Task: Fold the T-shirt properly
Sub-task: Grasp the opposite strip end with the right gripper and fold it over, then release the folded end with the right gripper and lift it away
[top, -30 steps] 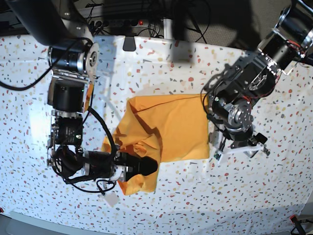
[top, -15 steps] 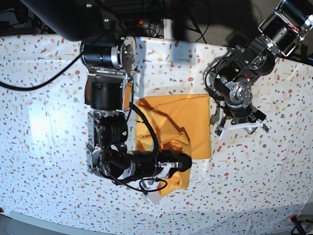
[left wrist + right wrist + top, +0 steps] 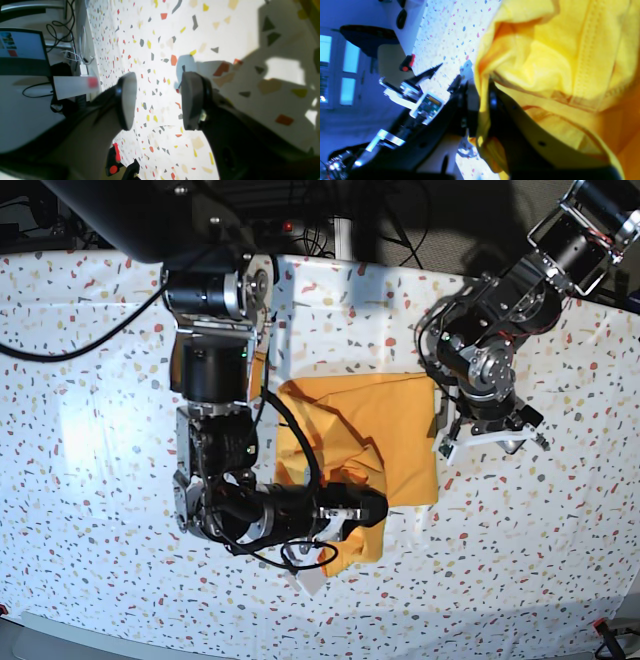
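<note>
The orange-yellow T-shirt lies partly folded in the middle of the speckled table. Its near left part is bunched and lifted over the rest. My right gripper holds that bunched part at the shirt's near edge. In the right wrist view the right gripper has a fold of the T-shirt pinched between its dark fingers. My left gripper hangs just right of the shirt's right edge. In the left wrist view the left gripper is open, with only tabletop between its pads.
Cables and a power strip run along the table's far edge. A red clamp sits at the near right corner. A monitor stands beyond the table edge in the left wrist view.
My right arm has swung to the right, carrying the shirt's near left part over its middle. The left gripper has moved slightly toward the table's far edge along the shirt's right edge and stays open.
</note>
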